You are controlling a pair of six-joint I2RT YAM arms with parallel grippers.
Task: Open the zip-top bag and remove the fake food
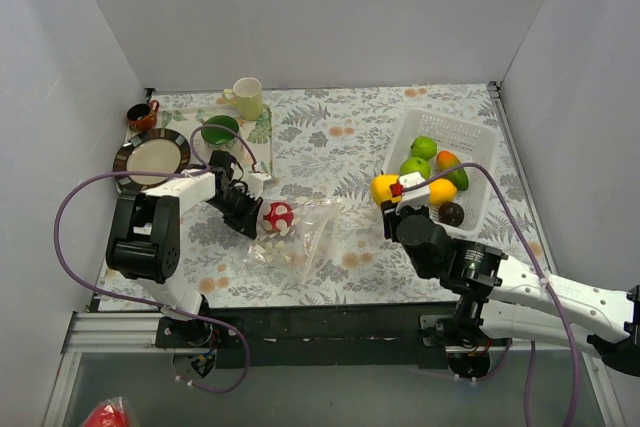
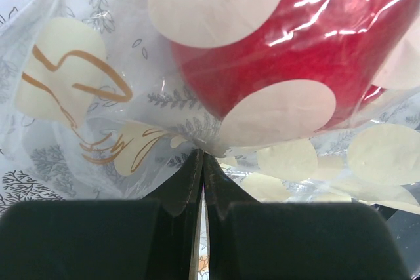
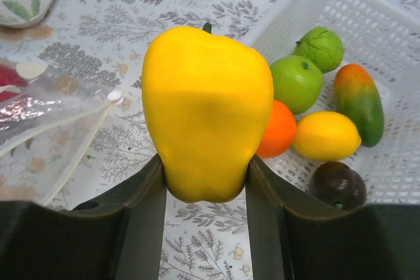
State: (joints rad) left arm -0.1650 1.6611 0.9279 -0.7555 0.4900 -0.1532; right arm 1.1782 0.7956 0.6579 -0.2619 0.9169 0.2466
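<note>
The clear zip-top bag (image 1: 300,232) lies on the table's middle with a red fake food (image 1: 279,214) inside. My left gripper (image 1: 252,219) is shut on the bag's plastic edge (image 2: 197,142), and the red food fills the upper right of the left wrist view. My right gripper (image 1: 392,205) is shut on a yellow bell pepper (image 3: 207,113), held above the table just left of the white basket (image 1: 475,142). In the basket lie two green fruits (image 3: 298,83), an orange (image 3: 279,129), a lemon (image 3: 326,136), a mango (image 3: 359,103) and a dark fruit (image 3: 338,185).
At the back left stand a cream mug (image 1: 247,98), a green mug (image 1: 221,131) on a leaf-print board, a brown cup (image 1: 141,116) and a plate (image 1: 152,158). Grey walls close in the floral tablecloth on three sides.
</note>
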